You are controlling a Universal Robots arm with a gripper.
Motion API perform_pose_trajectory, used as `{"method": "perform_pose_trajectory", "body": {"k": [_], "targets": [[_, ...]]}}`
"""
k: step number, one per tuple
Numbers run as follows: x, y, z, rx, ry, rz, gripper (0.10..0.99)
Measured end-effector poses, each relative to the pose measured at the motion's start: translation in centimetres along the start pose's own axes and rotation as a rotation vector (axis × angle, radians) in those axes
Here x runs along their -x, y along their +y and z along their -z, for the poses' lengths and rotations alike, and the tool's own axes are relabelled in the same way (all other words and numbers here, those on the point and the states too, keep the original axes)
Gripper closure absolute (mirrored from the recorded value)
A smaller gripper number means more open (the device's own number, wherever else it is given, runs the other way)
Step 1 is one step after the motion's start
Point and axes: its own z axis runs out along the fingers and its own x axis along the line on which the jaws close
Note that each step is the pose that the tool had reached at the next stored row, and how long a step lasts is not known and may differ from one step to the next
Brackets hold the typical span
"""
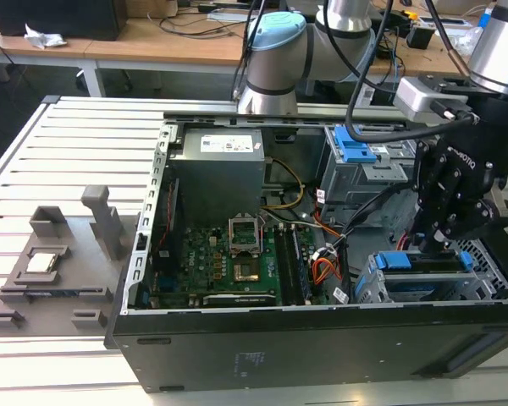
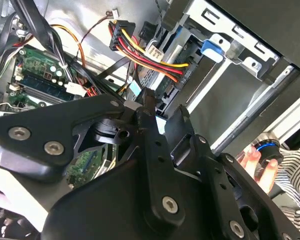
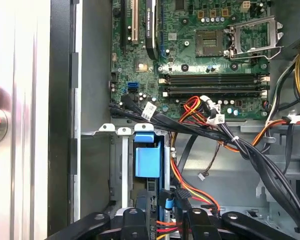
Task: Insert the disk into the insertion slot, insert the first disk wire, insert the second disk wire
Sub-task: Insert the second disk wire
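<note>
Gripper [image 1: 436, 247] hangs at the exterior view's right, low over the front corner of the open computer case [image 1: 237, 355], which sits on the slatted worktop [image 1: 59, 152]. Directly beneath it the disk [image 1: 404, 260] lies flat in the insertion slot [image 1: 368, 289] with its blue frame showing, so the drive looks seated.

In the second wrist view the gripper [image 2: 164, 105] has its fingers parted, with nothing pinched between them. Just beyond the tips, a black plug [image 2: 180, 77] with red, yellow and black leads meets the drive's end. A person's hand [image 2: 252, 160] rests on a blue-ringed knob, well apart from the gripper.

In the first wrist view the disk [image 3: 147, 160] runs lengthwise from the motherboard [image 3: 190, 50] side straight toward the gripper [image 3: 164, 220]. The gripper's tips straddle the connector end, where a blue cable [image 3: 165, 201] and the plug sit. Whether either is pushed fully home I cannot tell.
</note>
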Motion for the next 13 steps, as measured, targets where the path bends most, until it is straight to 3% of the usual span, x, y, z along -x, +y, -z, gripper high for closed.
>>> {"method": "perform_pose_trajectory", "body": {"k": [2,3,4,5,9,13], "targets": [[0.00,0.00,0.01,0.000,0.0001,0.000,0.741],[-0.01,0.00,0.00,0.000,0.0001,0.000,0.808],[-0.01,0.00,0.01,0.000,0.0002,0.000,0.929],[-0.01,0.00,0.01,0.000,0.0002,0.000,0.980],[-0.23,0.00,-0.02,0.000,0.0002,0.000,0.980],[-1.76,0.01,-0.26,0.000,-0.0026,0.000,0.980]]}}
